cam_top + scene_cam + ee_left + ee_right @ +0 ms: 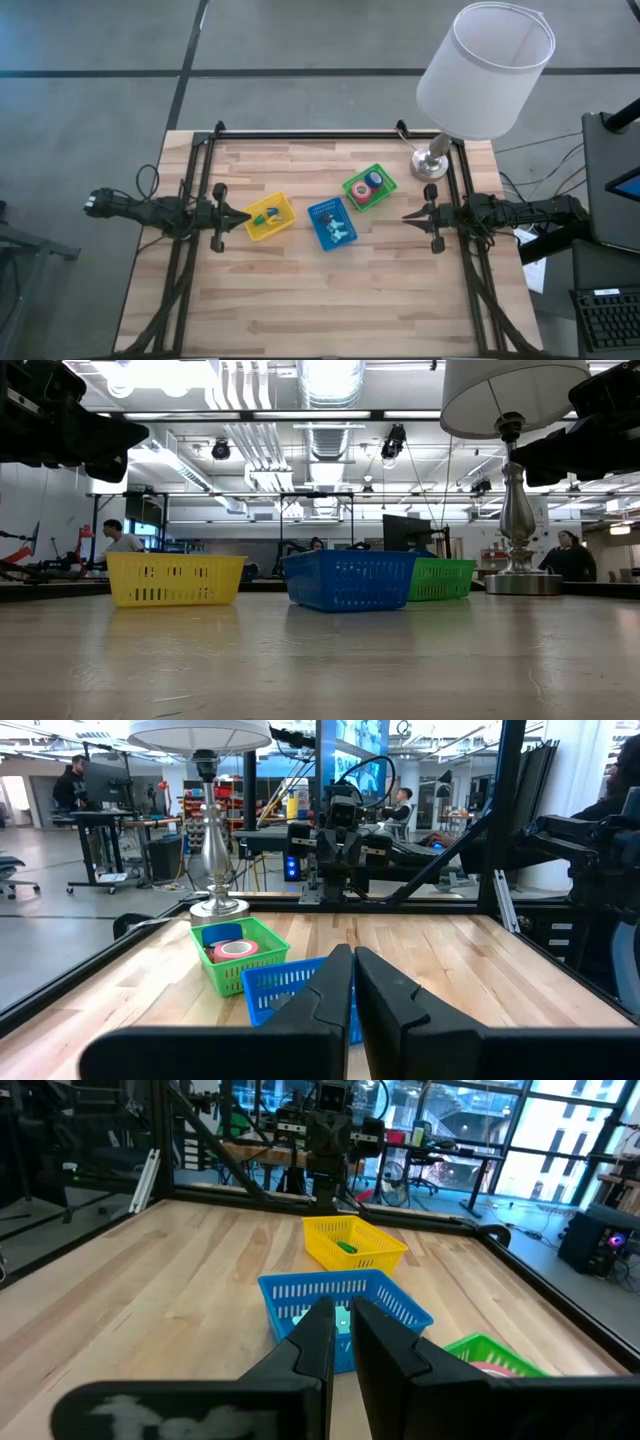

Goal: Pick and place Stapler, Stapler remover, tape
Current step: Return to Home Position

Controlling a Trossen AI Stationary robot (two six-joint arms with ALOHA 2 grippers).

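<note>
Three small plastic bins stand in a row at mid-table. The green bin (369,187) holds the tape (233,948), red and blue rolls lying flat. Inside the yellow bin (268,217) lie small green and blue things. A pale teal thing (338,232) lies in the blue bin (332,224). I cannot tell which of these is the stapler or the stapler remover. My left gripper (243,213) hangs level and shut just left of the yellow bin. My right gripper (408,215) hangs level and shut, right of the blue bin and below the green one in the high view.
A table lamp with a white shade (485,68) stands on its silver base (430,165) at the far right, close to the green bin. A black frame (310,133) runs along the table's far, left and right edges. Bare wood lies toward the near edge.
</note>
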